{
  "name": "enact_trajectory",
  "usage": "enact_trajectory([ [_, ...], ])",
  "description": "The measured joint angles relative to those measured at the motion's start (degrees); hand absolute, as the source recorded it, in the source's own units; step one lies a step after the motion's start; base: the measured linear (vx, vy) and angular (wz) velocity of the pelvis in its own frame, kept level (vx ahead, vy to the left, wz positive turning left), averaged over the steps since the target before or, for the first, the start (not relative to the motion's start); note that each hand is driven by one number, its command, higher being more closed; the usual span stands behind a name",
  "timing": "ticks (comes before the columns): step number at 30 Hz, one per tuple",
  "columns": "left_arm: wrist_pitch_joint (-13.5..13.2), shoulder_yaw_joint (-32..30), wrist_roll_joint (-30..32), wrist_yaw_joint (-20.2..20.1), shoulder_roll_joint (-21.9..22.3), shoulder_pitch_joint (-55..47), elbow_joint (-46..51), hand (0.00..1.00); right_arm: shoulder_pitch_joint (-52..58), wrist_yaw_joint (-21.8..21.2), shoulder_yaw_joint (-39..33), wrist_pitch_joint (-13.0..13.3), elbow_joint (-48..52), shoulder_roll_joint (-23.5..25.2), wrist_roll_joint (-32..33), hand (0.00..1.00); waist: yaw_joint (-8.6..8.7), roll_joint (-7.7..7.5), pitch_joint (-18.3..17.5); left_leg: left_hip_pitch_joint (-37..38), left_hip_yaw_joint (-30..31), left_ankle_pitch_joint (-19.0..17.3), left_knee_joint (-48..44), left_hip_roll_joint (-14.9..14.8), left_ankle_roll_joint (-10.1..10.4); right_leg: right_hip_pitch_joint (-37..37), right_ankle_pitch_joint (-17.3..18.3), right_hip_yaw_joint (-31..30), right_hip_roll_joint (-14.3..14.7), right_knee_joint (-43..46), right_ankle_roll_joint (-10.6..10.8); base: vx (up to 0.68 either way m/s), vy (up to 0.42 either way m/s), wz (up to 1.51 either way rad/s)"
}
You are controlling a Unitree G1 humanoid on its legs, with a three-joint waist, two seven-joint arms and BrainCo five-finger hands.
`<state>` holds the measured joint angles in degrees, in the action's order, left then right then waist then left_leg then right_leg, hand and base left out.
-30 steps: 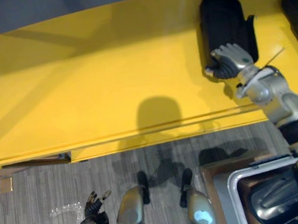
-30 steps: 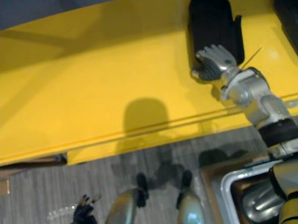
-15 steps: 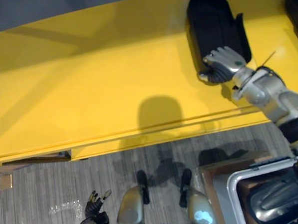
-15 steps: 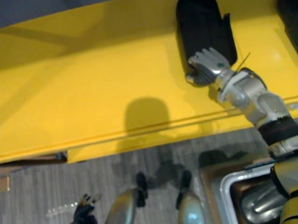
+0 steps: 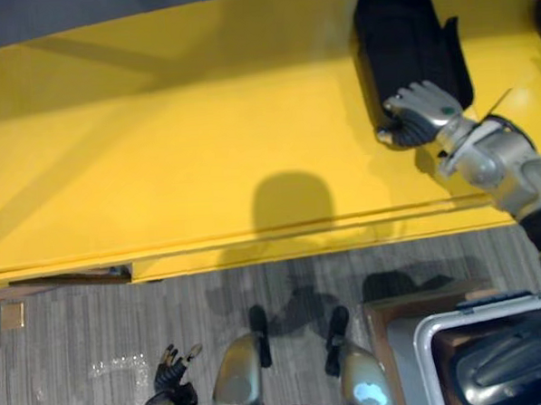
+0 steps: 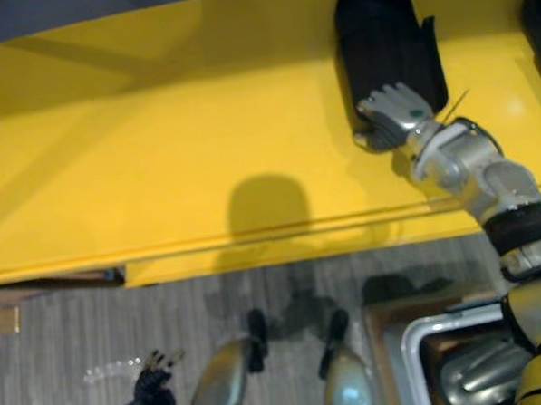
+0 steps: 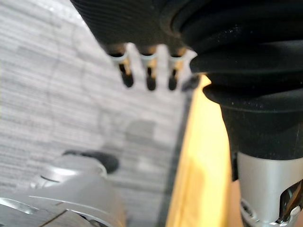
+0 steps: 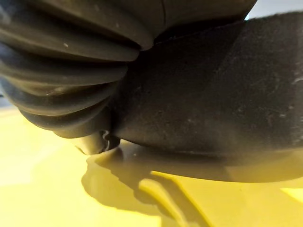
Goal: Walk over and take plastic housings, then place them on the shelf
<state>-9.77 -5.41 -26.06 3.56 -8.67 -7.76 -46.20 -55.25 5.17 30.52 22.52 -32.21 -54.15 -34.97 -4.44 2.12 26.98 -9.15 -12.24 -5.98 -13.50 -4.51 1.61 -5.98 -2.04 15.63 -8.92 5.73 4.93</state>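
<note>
We judge the placing step nearly done. The black plastic housing (image 5: 402, 32) lies flat on the yellow shelf (image 5: 159, 154), towards its back on the right, and the right wrist view shows it resting on the yellow board. Our right hand (image 5: 418, 111) is on the housing's near end, fingers curled over its edge and clamped on it — so letting go is not yet done.

A second dark housing (image 6: 540, 11) lies on the shelf at the far right, apart from the first. Low by our right side a grey bin (image 5: 421, 340) holds a grey moulded part (image 5: 502, 372), likely another housing, so more trips look due.

Our left hand (image 5: 171, 376) hangs low over the carpeted floor (image 5: 70, 358), fingers loose and apart, holding nothing. The shelf is bare to the left — we see nothing blocking the arm's way out.
</note>
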Motion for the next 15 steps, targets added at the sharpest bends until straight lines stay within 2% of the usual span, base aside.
enact_trajectory([
  [15,-0.02,0.00,0.00,-0.35,-0.05,0.00,0.03,0.00,-0.71,2.15,-0.16,0.76,-0.11,-0.09,1.53,0.00,0.09,0.14,-0.10,0.31,-0.31,0.04,0.04,-0.12,0.03,0.12,0.00,-0.20,0.04,0.01,0.00,0.00,0.000,0.00],
])
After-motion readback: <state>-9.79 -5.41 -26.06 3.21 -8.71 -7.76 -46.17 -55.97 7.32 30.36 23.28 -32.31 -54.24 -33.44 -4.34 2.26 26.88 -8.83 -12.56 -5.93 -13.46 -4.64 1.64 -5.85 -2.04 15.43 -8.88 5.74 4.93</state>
